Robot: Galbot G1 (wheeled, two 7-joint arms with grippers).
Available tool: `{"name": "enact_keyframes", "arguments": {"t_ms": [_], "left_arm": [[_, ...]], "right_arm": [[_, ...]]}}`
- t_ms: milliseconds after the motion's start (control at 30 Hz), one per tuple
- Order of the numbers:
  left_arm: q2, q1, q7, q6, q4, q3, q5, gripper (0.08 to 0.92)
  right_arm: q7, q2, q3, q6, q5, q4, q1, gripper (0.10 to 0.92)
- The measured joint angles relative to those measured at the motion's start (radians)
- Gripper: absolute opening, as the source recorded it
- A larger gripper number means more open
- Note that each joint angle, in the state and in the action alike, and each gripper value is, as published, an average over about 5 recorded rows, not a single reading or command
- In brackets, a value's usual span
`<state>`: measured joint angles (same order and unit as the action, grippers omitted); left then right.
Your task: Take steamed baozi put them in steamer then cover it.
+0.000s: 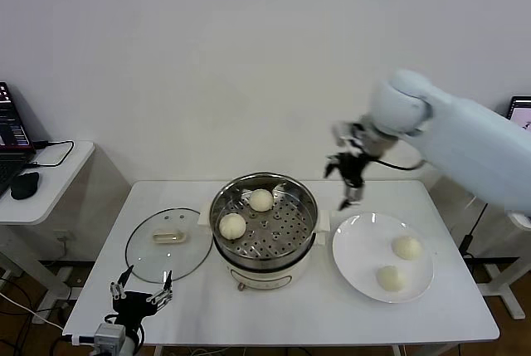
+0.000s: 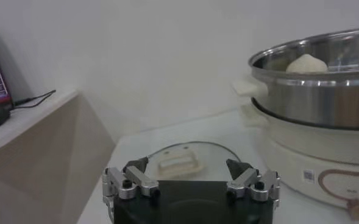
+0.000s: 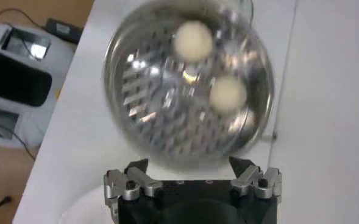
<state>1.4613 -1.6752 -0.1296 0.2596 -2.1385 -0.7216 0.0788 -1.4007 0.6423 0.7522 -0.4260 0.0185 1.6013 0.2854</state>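
Status: halfway. Two steamed baozi (image 1: 260,200) are sitting on the perforated tray inside the steamer (image 1: 264,227); two more are waiting on the white plate (image 1: 358,256). The cover (image 1: 168,244) is lying flat on the table (image 1: 315,310), beside the steamer on the side away from the plate, so lidding is not done yet.

Right hand (image 1: 350,180) is hovering in the air, empty, fingers spread wide. The steamer is below it and to one side, the plate below and nearer the table's front edge. My read: it is between buns, with the next pick on the plate.

Left hand (image 1: 142,295) is idling low at the table's front edge, also spread wide and empty, with the cover just ahead of it.

View differences: the right wrist view is looking straight down into the pot and showing both loaded buns, but neither the plate buns nor the cover. The left wrist view is seeing the cover's handle and the steamer wall side-on, with one bun peeking over the rim. Only the head view is showing the plate buns.
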Motion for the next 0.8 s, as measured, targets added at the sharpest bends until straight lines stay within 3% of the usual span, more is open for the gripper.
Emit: {"name": "enact_keyframes", "arguments": {"t_ms": [333, 800], "left_arm": [[0.008, -0.018, 0.002, -0.002, 0.006, 0.0, 0.01, 0.823], [0.002, -0.007, 0.0, 0.0, 0.019, -0.016, 0.011, 0.823]], "right_arm": [[0.018, -0.114, -0.133, 0.076, 0.154, 0.007, -0.254, 0.823], [0.053, -0.103, -0.225, 0.113, 0.298, -0.071, -0.48, 0.823]]}}
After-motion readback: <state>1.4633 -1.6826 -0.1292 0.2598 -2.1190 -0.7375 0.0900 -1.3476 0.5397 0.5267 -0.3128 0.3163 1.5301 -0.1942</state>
